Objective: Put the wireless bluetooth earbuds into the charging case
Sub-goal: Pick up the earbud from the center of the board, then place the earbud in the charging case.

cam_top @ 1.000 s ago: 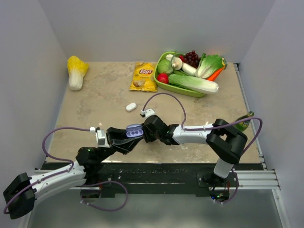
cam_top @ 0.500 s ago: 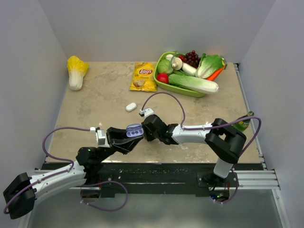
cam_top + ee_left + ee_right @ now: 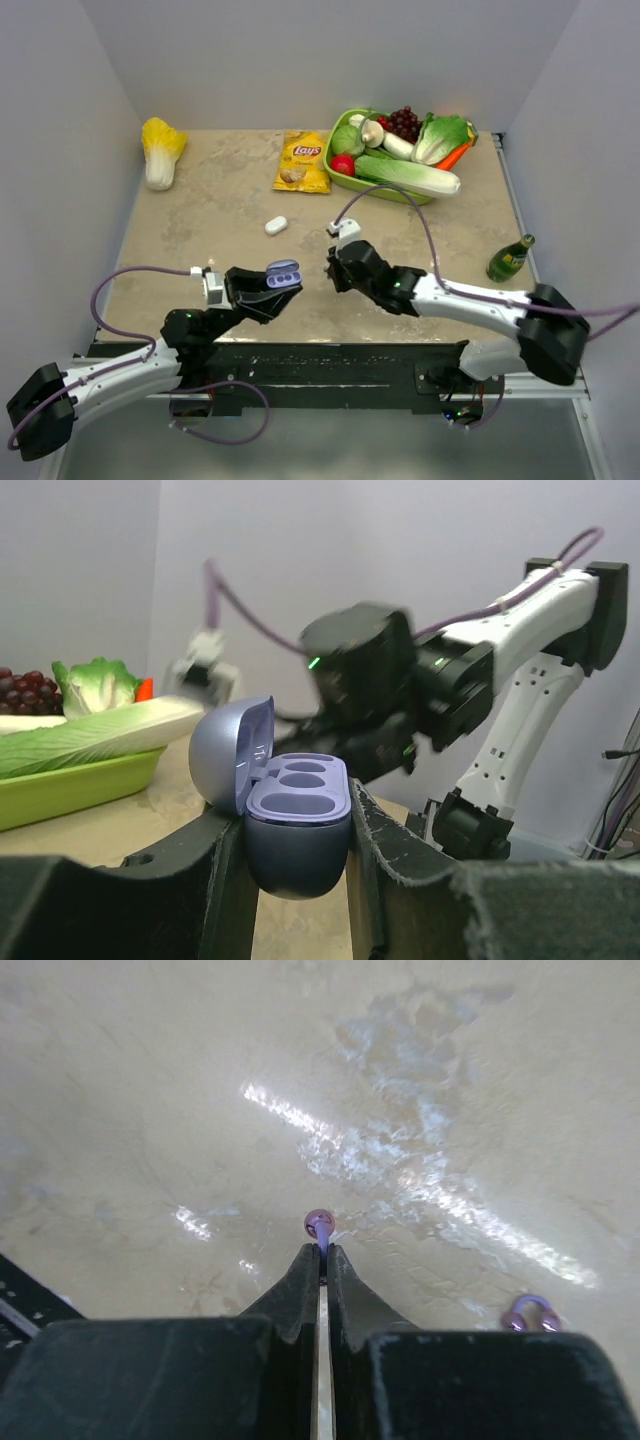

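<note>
The purple charging case (image 3: 283,274) (image 3: 295,820) is pinched upright between the fingers of my left gripper (image 3: 272,292) (image 3: 297,818), lid open, its wells showing empty. My right gripper (image 3: 334,276) (image 3: 321,1251) is a short way right of the case, low over the table. It is shut on the stem of a purplish earbud (image 3: 319,1224), whose round head sticks out past the fingertips. A second purplish earbud (image 3: 529,1313) lies on the table to the right of those fingers.
A small white oblong object (image 3: 276,225) lies mid-table. At the back are a chips bag (image 3: 303,160), a green basket (image 3: 340,180) of vegetables and a yellow-white cabbage (image 3: 160,150). A green bottle (image 3: 508,260) stands at the right.
My right gripper has pulled away from the case to the right, its arm swinging out, and its jaws have closed on the earbud. The left gripper and case have stayed put.
</note>
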You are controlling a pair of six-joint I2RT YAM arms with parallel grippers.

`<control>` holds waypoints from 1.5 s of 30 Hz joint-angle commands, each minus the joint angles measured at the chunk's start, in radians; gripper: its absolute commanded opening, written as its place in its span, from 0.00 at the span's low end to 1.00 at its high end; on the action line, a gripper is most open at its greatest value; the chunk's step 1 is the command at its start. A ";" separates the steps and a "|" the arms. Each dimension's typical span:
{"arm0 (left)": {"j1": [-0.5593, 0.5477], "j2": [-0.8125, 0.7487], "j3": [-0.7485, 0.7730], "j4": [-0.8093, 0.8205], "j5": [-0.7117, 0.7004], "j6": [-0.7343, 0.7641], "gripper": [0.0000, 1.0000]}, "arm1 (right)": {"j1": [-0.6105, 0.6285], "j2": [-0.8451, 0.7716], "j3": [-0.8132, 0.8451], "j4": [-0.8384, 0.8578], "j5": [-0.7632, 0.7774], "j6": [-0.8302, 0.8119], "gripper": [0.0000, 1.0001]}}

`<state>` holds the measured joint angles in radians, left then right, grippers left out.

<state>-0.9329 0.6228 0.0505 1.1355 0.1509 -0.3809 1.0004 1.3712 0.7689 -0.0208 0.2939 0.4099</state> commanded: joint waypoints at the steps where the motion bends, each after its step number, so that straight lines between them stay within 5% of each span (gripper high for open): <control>1: -0.004 0.043 -0.199 0.030 -0.049 0.005 0.00 | 0.000 -0.257 -0.011 -0.105 0.091 -0.063 0.00; 5: 0.006 0.115 -0.149 0.035 -0.041 0.005 0.00 | 0.001 -0.466 0.019 -0.209 0.085 -0.121 0.00; 9: 0.051 0.190 -0.097 0.069 0.076 -0.013 0.00 | 0.001 -0.633 0.066 -0.231 -0.080 -0.187 0.00; 16: 0.100 0.402 -0.017 0.307 0.503 -0.055 0.00 | 0.000 -0.629 0.175 -0.355 -0.448 -0.284 0.00; 20: 0.106 0.566 0.015 0.552 0.637 -0.159 0.00 | 0.003 -0.658 0.164 -0.381 -0.553 -0.315 0.00; 24: 0.106 0.658 0.086 0.622 0.697 -0.216 0.00 | 0.009 -0.676 0.161 -0.401 -0.602 -0.324 0.00; 45: 0.101 0.525 0.321 0.234 0.754 -0.085 0.00 | 0.104 -0.662 0.156 -0.424 -0.582 -0.355 0.00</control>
<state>-0.8314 1.1622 0.3340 1.2926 0.8902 -0.5121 1.0950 0.7158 0.9161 -0.4637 -0.2871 0.0776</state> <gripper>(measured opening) 0.383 0.022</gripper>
